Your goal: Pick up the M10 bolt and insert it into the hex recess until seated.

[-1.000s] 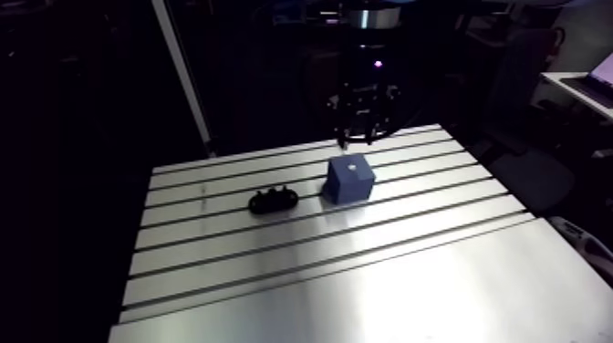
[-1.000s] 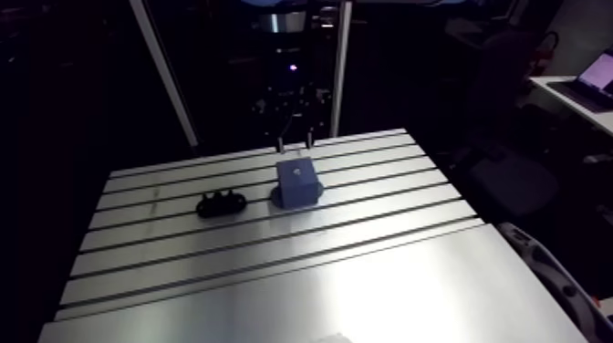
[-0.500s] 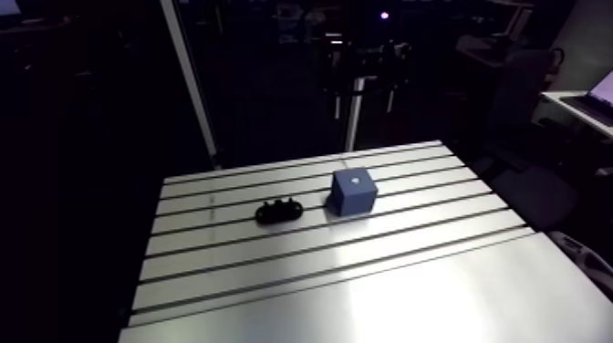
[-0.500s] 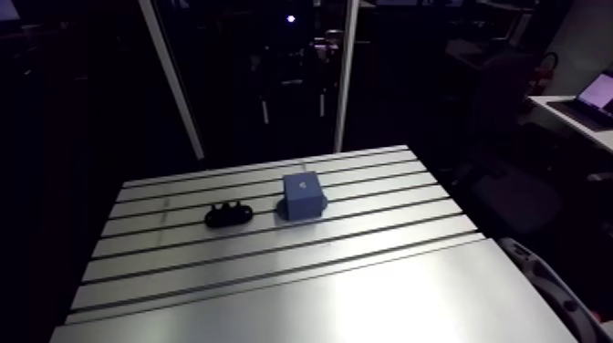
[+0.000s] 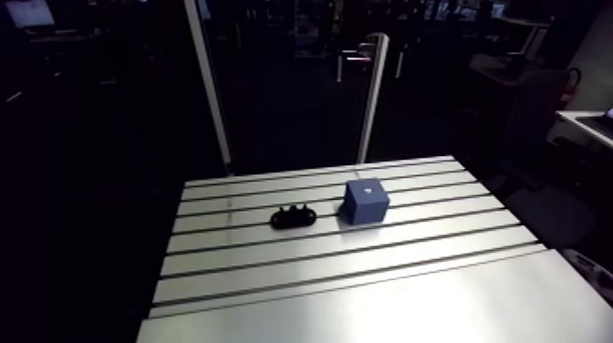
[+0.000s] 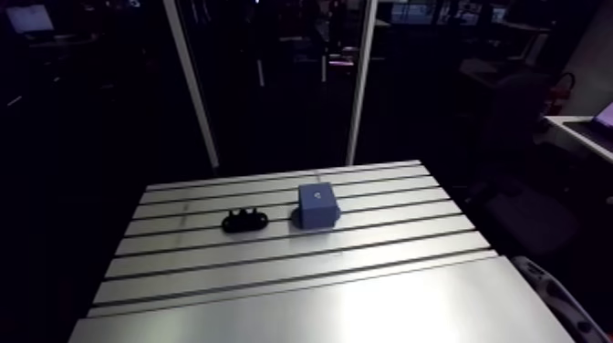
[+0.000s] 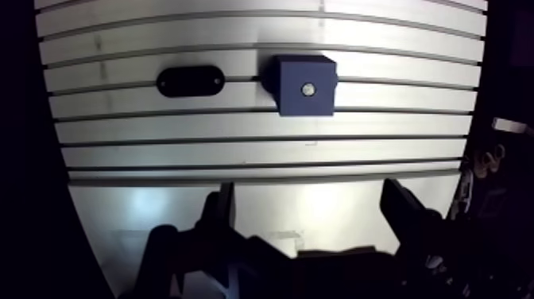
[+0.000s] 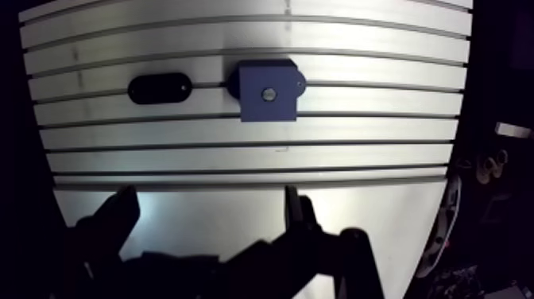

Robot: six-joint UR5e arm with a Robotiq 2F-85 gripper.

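A blue block (image 5: 365,201) stands on the slotted aluminium table (image 5: 365,292), toward its far side. A small silvery bolt end (image 7: 307,90) shows in the middle of the block's top face, sitting in its recess. In the wrist view my gripper (image 7: 310,211) hangs high above the table. It is open, with nothing between its fingers (image 7: 218,211). The block lies well ahead of the fingertips. The gripper's fingers still show at the top of the arm view.
A low black oval holder (image 5: 293,217) lies in the same slot line beside the block, a short gap apart. Two white posts (image 5: 369,100) rise behind the table's far edge. Smooth plate covers the table's near part.
Earlier my gripper hung just over the block's top; it has since risen away and now shows only at the top of the arm view. The camera shifted with the arm. Block and holder stayed put.
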